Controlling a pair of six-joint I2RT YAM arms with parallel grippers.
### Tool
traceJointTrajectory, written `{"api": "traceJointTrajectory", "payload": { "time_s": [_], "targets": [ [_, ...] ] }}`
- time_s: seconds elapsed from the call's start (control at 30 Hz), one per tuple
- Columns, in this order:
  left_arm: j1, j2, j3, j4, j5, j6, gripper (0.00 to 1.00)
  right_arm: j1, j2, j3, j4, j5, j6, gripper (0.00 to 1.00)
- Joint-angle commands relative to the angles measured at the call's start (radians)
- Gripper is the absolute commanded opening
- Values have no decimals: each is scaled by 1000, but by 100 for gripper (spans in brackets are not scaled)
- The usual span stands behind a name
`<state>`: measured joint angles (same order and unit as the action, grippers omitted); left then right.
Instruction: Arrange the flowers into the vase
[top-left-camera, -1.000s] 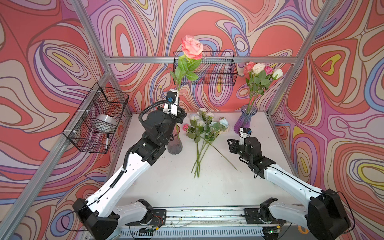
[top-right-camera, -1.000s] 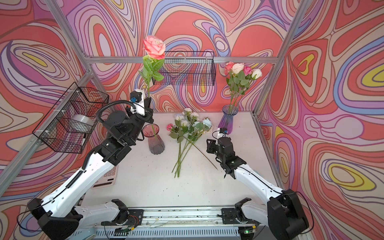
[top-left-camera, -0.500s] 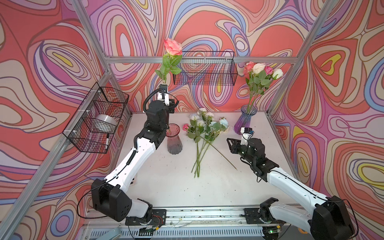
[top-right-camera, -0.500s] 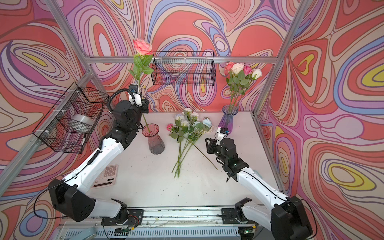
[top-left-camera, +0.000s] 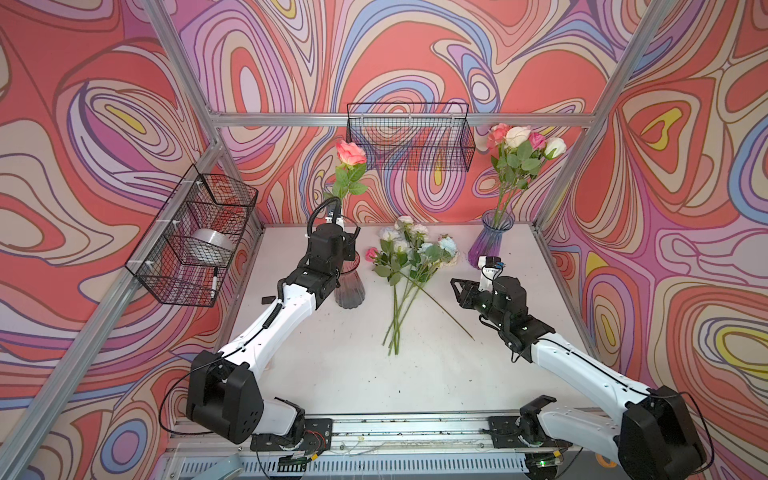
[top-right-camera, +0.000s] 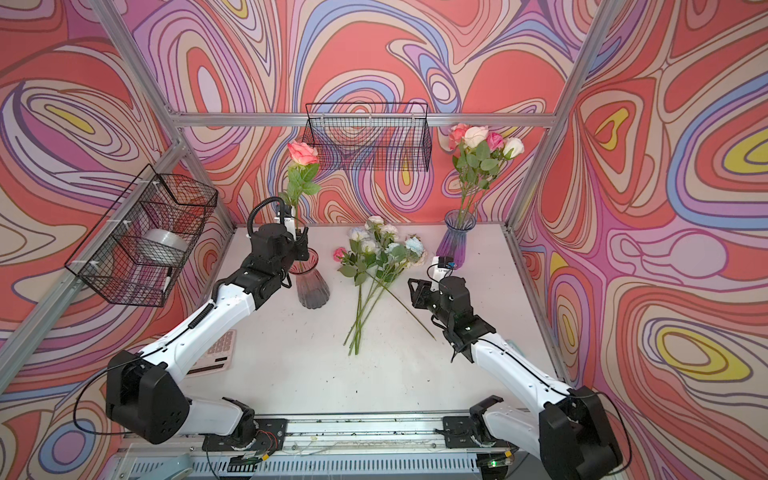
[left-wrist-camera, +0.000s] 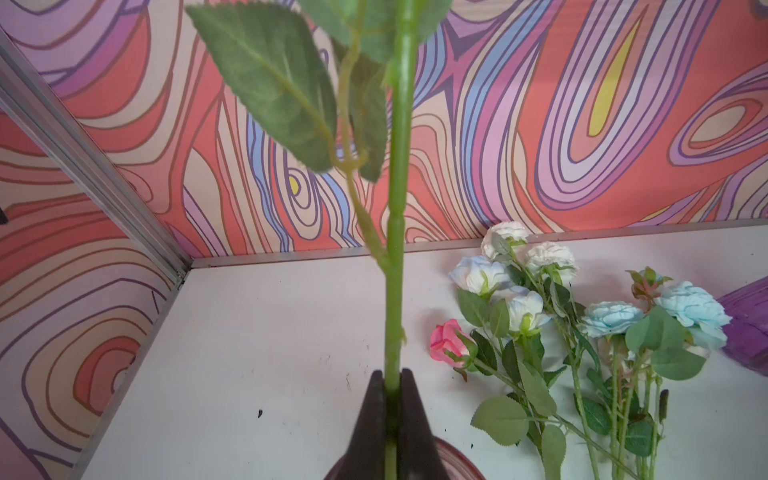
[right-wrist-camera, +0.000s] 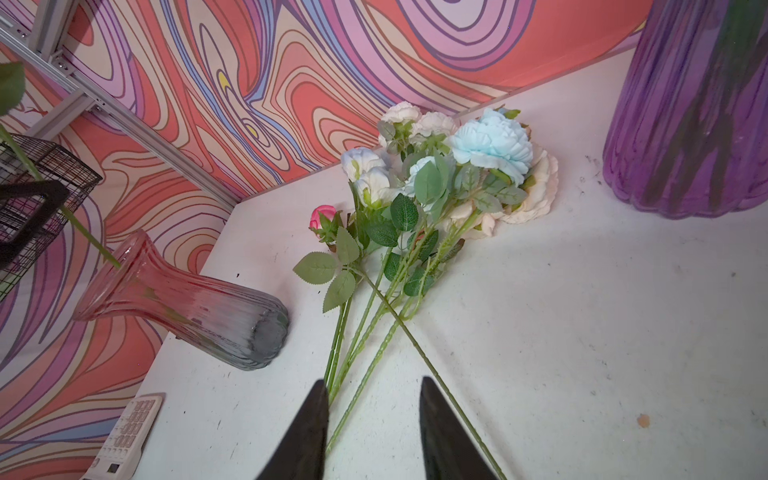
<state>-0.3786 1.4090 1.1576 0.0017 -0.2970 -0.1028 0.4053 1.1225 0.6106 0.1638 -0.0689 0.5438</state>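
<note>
The left tool (left-wrist-camera: 392, 382) pinches the coral rose (top-left-camera: 351, 151) upright (stem end inside the reddish vase (top-left-camera: 349, 286)). The right tool (right-wrist-camera: 372, 380) stands part-open, empty, over the loose flowers (top-left-camera: 411, 249).

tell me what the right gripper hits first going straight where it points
Probably the loose stems lying on the table, just ahead of the right gripper; depth is unclear.

side basket (top-left-camera: 176, 286): tape roll (top-left-camera: 210, 246), marker (top-left-camera: 214, 282) | back basket (top-left-camera: 409, 145) | calculator (top-right-camera: 218, 353) on table (top-right-camera: 374, 374)
</note>
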Motion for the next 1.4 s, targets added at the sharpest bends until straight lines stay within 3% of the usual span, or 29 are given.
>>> {"api": "traceJointTrajectory", "payload": {
  "time_s": [0.0,0.3,0.57,0.67,0.77,0.93,1.03,1.17,1.37],
  "targets": [
    [1,-34,-43,-44,-6,-64,10,1,-4,-9,-5,-6,4,38],
    [2,-108,-89,-45,17,-54,32,1,-13,-11,-12,1,-5,39],
    [-2,-204,-47,-147,92,-92,38,0,-20,-9,-22,7,-12,40],
    [-48,-238,-2,-225,93,-92,38,1,1,9,-55,18,-33,39],
    [-155,-249,18,-285,55,-87,39,0,36,32,-94,20,-48,36],
    [-334,-156,42,-356,-14,-145,38,1,69,34,-92,38,-67,27],
    [-382,-76,12,-325,29,-223,37,0,145,85,-148,47,-123,29],
    [-394,-5,-21,-281,105,-315,36,3,350,266,-356,-32,-247,39],
    [-393,-29,-71,-238,120,-359,38,4,569,400,-475,-44,-376,45]
  ]
}}
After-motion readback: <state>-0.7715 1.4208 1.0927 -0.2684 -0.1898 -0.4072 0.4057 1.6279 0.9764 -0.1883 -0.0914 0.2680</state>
